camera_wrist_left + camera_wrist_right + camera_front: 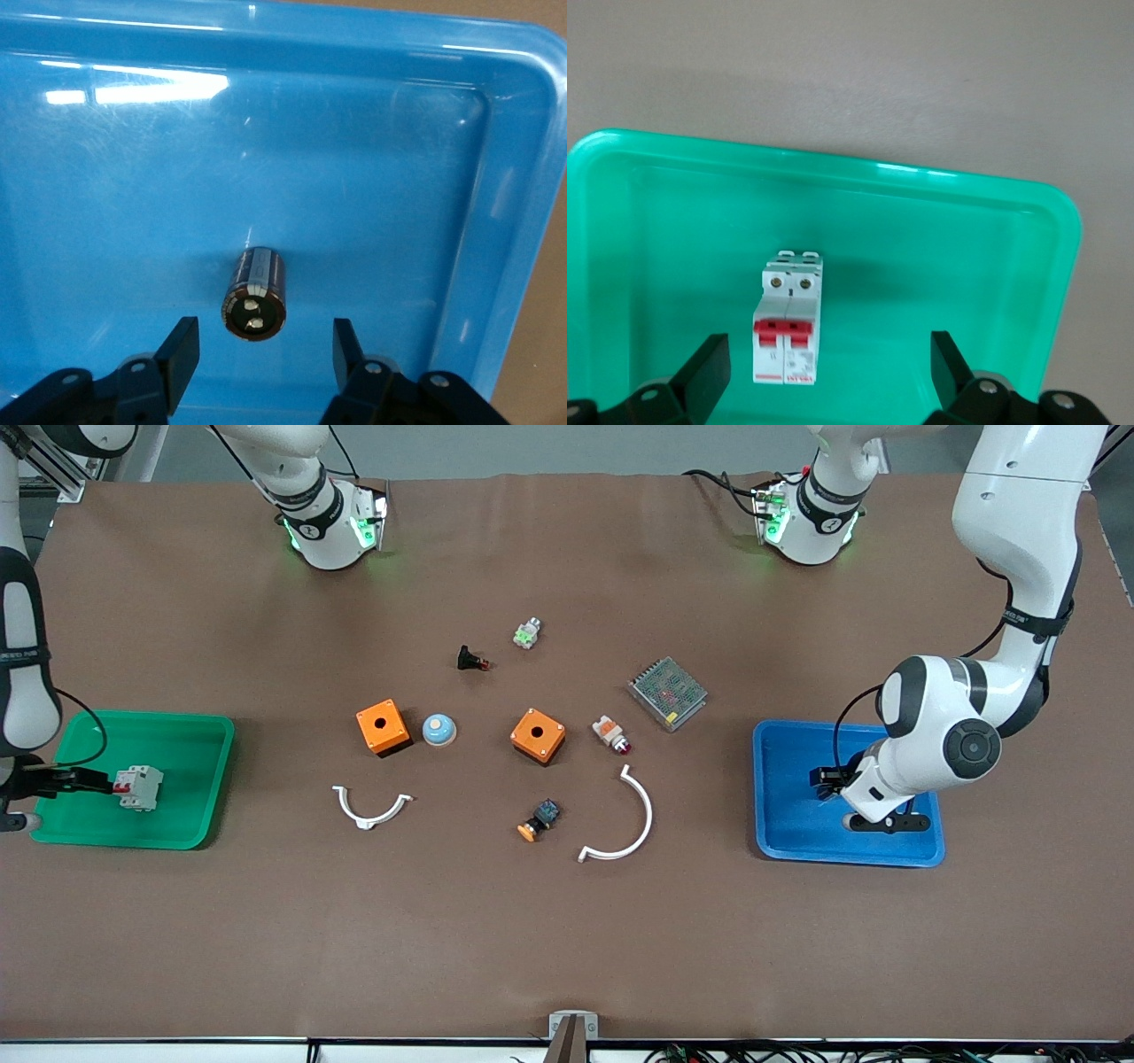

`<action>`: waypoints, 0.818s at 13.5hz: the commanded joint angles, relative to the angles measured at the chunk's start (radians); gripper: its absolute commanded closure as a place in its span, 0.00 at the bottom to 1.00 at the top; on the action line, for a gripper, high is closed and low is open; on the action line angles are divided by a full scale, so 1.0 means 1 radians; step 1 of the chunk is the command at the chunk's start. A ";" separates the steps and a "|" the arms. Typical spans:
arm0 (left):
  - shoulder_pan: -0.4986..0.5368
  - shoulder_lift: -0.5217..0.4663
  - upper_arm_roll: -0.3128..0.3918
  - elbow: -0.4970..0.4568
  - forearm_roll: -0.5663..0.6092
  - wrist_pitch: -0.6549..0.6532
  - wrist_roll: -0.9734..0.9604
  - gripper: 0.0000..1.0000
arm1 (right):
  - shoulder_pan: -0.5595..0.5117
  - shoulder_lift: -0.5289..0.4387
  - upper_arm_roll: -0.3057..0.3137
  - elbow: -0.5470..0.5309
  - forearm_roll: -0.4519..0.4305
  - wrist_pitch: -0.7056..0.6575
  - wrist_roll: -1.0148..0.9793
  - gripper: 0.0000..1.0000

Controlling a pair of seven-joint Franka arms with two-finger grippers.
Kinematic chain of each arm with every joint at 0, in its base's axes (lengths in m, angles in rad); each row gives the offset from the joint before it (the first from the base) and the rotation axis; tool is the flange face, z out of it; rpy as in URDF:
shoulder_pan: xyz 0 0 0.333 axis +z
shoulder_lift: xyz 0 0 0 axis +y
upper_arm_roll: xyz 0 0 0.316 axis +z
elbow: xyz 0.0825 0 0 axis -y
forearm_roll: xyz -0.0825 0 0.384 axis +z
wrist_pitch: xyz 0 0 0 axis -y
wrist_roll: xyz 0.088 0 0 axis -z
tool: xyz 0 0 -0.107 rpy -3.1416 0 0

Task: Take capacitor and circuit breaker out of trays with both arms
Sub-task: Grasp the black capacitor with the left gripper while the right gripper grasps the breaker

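Observation:
The capacitor [255, 294], a small dark cylinder, stands upright on the floor of the blue tray [780, 833], seen in the left wrist view; the arm hides it in the front view. My left gripper [266, 345] is open just above it, fingers apart on either side, and shows low over the tray [826, 779]. The white-grey breaker [140, 787] with red levers lies in the green tray [177, 731]. My right gripper [96, 782] is open beside it. In the right wrist view the breaker [788, 329] lies free between the spread fingers of that gripper [830, 363].
Between the trays lie two orange boxes [383, 727] [538, 735], a blue dome button [438, 730], two white curved clips [372, 808] [625, 819], a metal power supply [668, 693], a white-orange switch [611, 735], an orange-capped button [539, 820] and a black red-tipped part [470, 660].

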 commanded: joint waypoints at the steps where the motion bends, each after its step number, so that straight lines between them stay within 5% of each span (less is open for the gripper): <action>1: 0.005 0.009 -0.004 -0.009 0.015 0.044 0.001 0.34 | -0.003 0.007 0.012 -0.009 0.014 0.015 -0.012 0.00; 7: 0.009 0.037 -0.004 -0.009 0.013 0.067 0.001 0.47 | -0.003 0.030 0.014 -0.043 0.047 0.019 -0.012 0.01; 11: 0.011 0.032 -0.004 -0.004 0.013 0.067 0.001 0.71 | -0.003 0.040 0.014 -0.043 0.047 0.018 -0.012 0.26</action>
